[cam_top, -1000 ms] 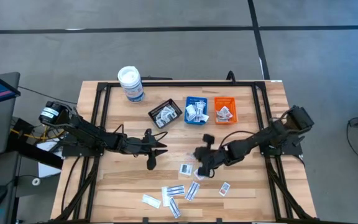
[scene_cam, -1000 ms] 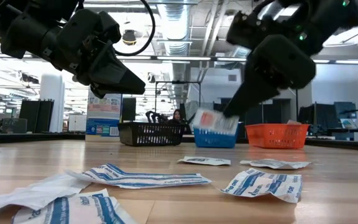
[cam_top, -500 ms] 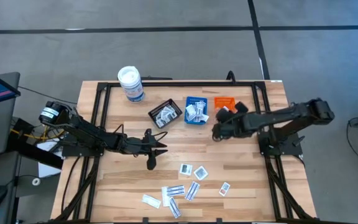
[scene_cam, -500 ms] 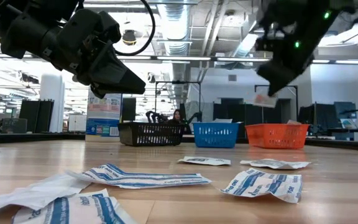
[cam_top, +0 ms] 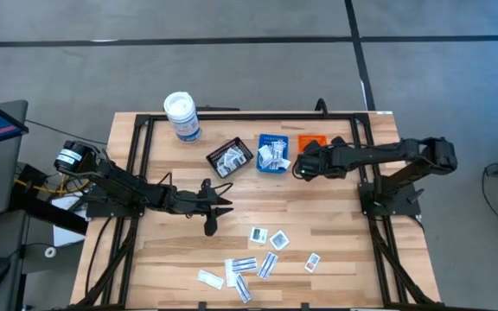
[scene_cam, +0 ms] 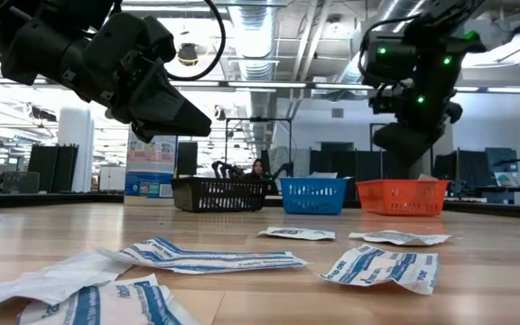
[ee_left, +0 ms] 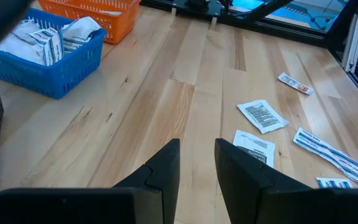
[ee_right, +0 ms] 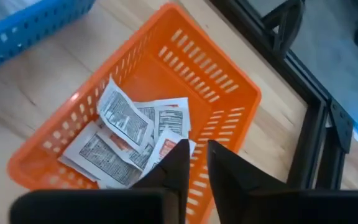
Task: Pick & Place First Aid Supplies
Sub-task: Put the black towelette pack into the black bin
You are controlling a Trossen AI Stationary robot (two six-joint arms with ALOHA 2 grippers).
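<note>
Several white first aid packets (cam_top: 258,235) lie flat on the near half of the wooden table, more of them in a cluster (cam_top: 245,268) by the near edge. More packets (ee_right: 126,118) lie piled in the orange tray (ee_right: 229,78). My right gripper (cam_top: 302,169) hangs over that tray's near left part, slanting down. Its fingers (ee_right: 198,152) stand a little apart with nothing between them. My left gripper (cam_top: 229,204) waits above the table's middle, open and empty (ee_left: 197,149).
The black tray (cam_top: 229,158), the blue tray (cam_top: 272,153) and the orange tray (cam_top: 316,142) stand in a row at the far middle, each holding packets. A white canister (cam_top: 181,117) stands at the far left. Black frame rails (cam_top: 361,147) run along the table's sides.
My right gripper has swung from the packets near the table's middle toward the far edge, rising a little, turning and tipping downward, and now hangs over the orange tray. The packet it carried half a second ago no longer shows at its fingers.
</note>
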